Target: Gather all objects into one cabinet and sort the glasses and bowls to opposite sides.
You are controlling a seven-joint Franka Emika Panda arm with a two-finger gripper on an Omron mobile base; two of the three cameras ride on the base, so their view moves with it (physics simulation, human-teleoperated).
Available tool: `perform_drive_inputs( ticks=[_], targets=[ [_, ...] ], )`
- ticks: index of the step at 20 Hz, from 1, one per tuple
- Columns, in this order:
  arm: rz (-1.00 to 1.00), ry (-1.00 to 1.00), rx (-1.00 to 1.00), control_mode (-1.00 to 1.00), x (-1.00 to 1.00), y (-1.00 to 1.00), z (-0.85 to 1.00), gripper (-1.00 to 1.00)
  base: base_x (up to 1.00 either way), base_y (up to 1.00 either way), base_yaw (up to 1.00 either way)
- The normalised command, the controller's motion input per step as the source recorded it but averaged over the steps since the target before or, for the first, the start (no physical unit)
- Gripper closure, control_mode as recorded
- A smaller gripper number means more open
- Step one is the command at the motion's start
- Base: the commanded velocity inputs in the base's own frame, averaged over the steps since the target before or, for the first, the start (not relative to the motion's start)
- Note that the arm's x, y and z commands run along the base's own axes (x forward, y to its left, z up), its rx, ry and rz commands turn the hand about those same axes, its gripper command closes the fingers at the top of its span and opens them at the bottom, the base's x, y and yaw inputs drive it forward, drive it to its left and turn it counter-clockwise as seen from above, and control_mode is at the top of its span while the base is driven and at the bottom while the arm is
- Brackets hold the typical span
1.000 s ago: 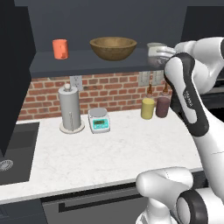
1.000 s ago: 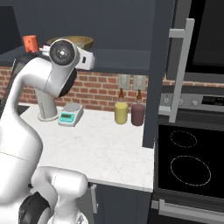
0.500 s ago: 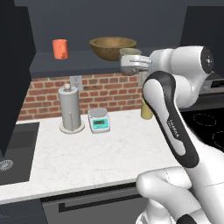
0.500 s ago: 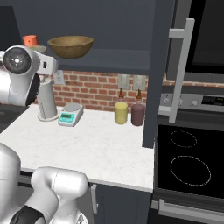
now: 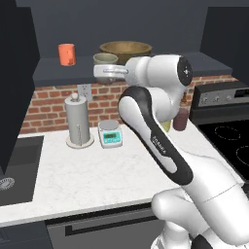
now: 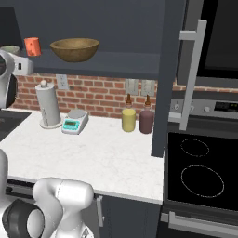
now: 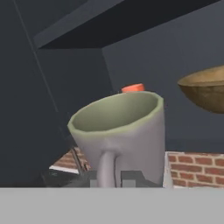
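While the arm bent high and reached left along the shelf (image 5: 53,70), its pincer (image 5: 106,73) stayed clamped on the mug (image 5: 105,60), between cup (image 5: 67,54) and bowl (image 5: 125,50).

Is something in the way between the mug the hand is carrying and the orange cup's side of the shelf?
Nothing visible blocks it. The hand holds the mug between the orange cup and the wooden bowl; the shelf stretch toward the cup looks bare.
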Motion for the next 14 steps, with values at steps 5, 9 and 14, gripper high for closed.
perform_drive_inputs(
  ticks=[5,9,14],
  targets=[
    [0.03,-0.12,0.00,-1.00,0.22,0.81,0.03,1.00,0.00,0.00,0.00],
    [0.02,-0.07,0.00,-1.00,0.44,0.46,0.19,1.00,0.00,0.00,0.00],
    [0.00,0.00,-0.03,-1.00,0.34,0.03,0.19,1.00,0.00,0.00,0.00]
  ],
)
